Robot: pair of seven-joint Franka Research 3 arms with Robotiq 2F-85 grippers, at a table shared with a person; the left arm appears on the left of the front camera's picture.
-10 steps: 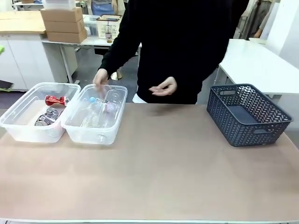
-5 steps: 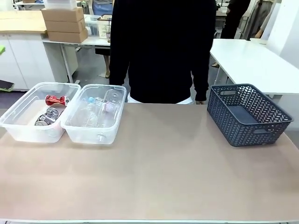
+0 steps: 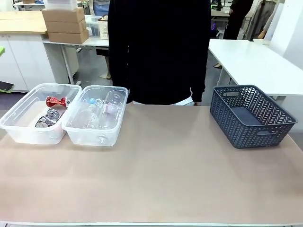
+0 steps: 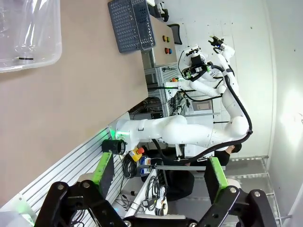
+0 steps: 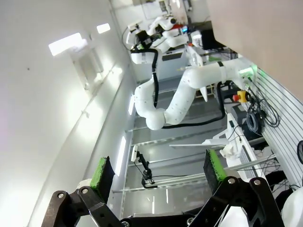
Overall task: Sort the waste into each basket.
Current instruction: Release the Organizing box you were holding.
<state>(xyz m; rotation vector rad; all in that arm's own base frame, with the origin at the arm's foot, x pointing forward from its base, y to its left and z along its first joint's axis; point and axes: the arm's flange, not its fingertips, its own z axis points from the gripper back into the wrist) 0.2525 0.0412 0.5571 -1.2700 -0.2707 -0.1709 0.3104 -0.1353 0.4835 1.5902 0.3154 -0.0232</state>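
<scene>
Left claw: my left gripper [image 4: 156, 172] hangs spread wide, green pads well apart and nothing between them. It looks sideways past the near edge of the table [image 4: 85, 94].
Right claw: my right gripper [image 5: 158, 172] is spread just as wide and empty, aimed up at wall and ceiling, away from the work.
Cans: a red can [image 3: 56, 101] and a silver can [image 3: 47, 118] lie in the left tub [image 3: 19, 130], the red one toward the far end, the silver one nearer me.
Bottles: the clear bottles [image 3: 97, 113] lie jumbled in the right tub [image 3: 90, 137], which stands just beside the left tub. I cannot count them through the plastic.
Grey basket: the dark lattice basket [image 3: 251, 116] stands well apart at the right and looks empty.
Person: the person [image 3: 158, 49] stands at the far edge, with no hands over the table.
Stage: I judge the sort done, since I see no loose waste on the tabletop.
Doing it well: I would keep both claws wide and clear of the tubs, check the basket floor for strays, and reach in only if something turns up, coming down from above so the rims are not knocked.
</scene>
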